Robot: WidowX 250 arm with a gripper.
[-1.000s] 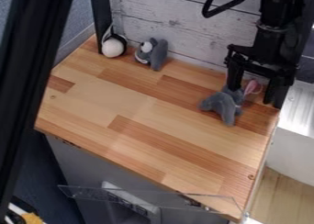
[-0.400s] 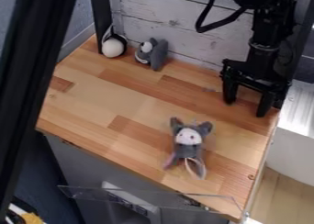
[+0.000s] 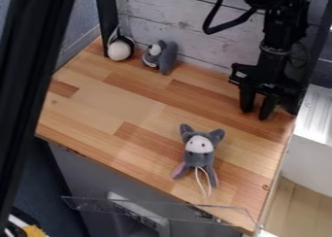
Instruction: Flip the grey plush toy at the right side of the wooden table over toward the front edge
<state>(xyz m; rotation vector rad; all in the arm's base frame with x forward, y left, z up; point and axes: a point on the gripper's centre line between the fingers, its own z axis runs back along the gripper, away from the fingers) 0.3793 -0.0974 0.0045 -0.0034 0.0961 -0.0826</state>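
1. Toward the front right of the wooden counter (image 3: 97, 119), the grey plush mouse (image 3: 198, 153) lies face up, borne by the counter alone.
2. Over the counter's right rear, the gripper (image 3: 256, 113) hangs empty, fingers slightly apart.
3. By the counter's back edge, another grey plush (image 3: 167, 58) sits, perhaps steadied by its broad base.
4. At the counter's back left corner, a round black-and-white toy (image 3: 120, 50) perhaps leans for support.

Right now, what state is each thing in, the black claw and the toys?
Black two-finger gripper, fingers slightly apart, holding nothing
Grey plush toy with white face, lying face up, string trailing
Grey-and-white plush toy, resting near the plank wall
Black-and-white round toy, resting beside the black post
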